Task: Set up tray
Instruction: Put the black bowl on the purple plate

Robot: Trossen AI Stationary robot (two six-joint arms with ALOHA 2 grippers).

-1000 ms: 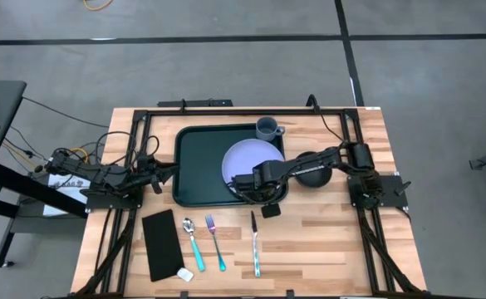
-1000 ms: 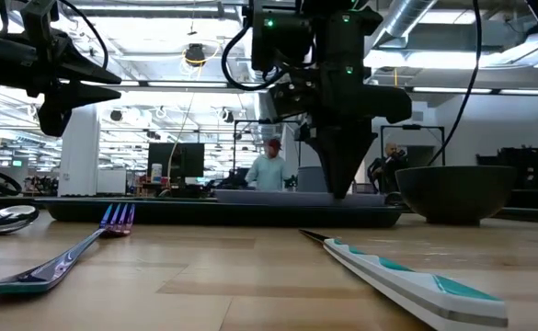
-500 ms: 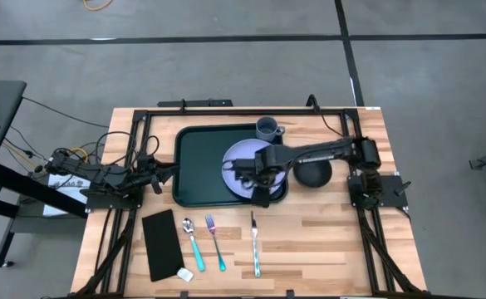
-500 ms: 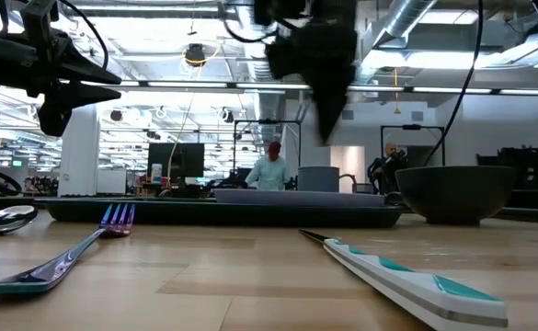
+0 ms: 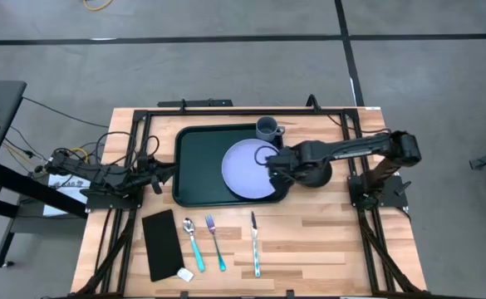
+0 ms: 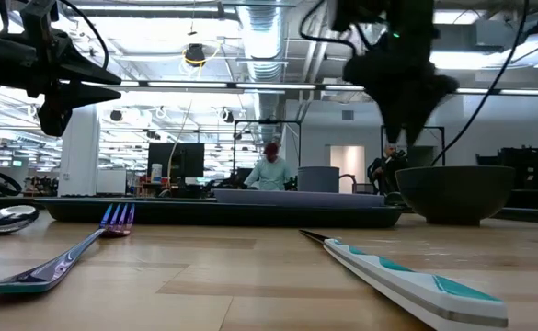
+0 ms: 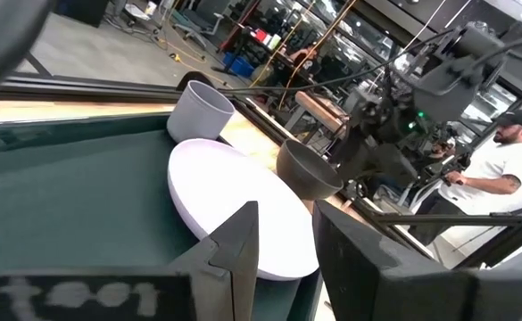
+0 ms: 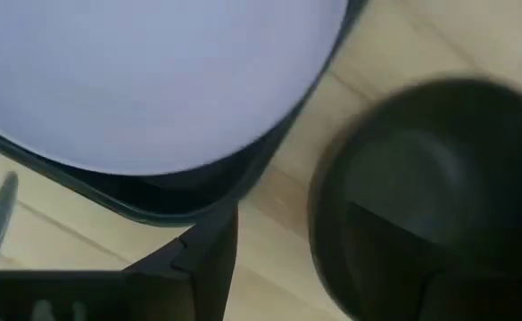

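Observation:
The dark green tray (image 5: pixel 201 162) lies flat on the table's far middle. A lavender plate (image 5: pixel 247 170) rests on its right half, and a grey cup (image 5: pixel 267 128) stands in its far right corner. A dark bowl (image 5: pixel 313 174) sits on the wood just right of the tray. My right gripper (image 5: pixel 272 163) hangs open above the plate's right edge and the tray's right rim (image 8: pixel 198 201), next to the bowl (image 8: pixel 430 178), touching nothing. My left gripper (image 5: pixel 161 173) hovers open by the tray's left edge, looking over the tray (image 7: pixel 64 196) and plate (image 7: pixel 243 205).
Near the table's front edge lie a black napkin (image 5: pixel 161 243), a spoon (image 5: pixel 192 241), a fork (image 5: pixel 216 241) and a knife (image 5: pixel 255 242), with a small white piece (image 5: pixel 185 274) by the napkin. Bare wood stretches right of the knife. People stand in the room beyond the table.
My right gripper has risen from the plate's near edge, gone toward the far edge across the plate, then toward the table's right edge, and now hangs high beside the bowl. The plate stays flat on the tray.

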